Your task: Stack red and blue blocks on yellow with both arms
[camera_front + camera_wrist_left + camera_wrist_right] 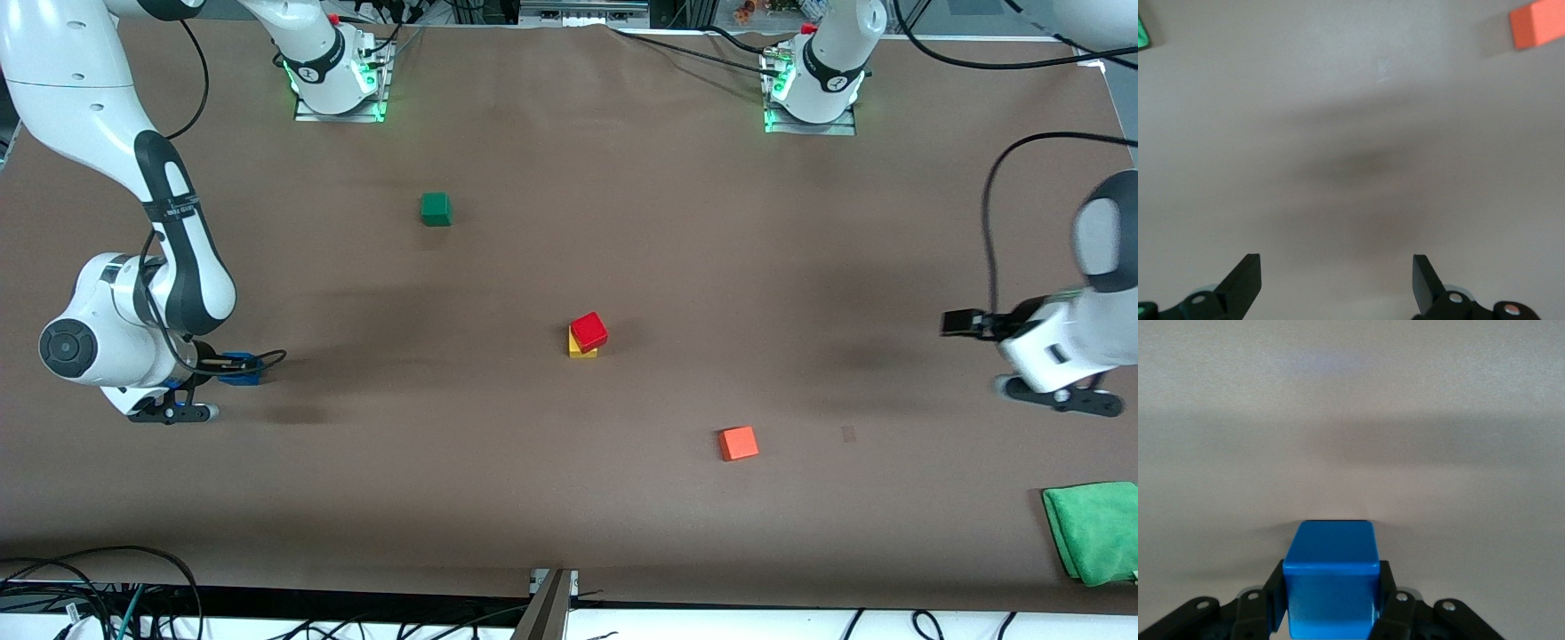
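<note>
The right claw (1331,600) grips the blue block (1331,583); the left claw (1337,283) is spread wide, no writing legible.

No legible text, number or brand can be read in any view. The white jointed right arm (169,213) carries a small white marking on its dark grey band, too small to read. The round dark grey collars on the two arm bases (313,67) (831,78) each show a small white logo, also unreadable.

smooth, faintly glossy blue block (1330,577); matt brown table (569,498) covering; soft green cloth (1095,530).
</note>
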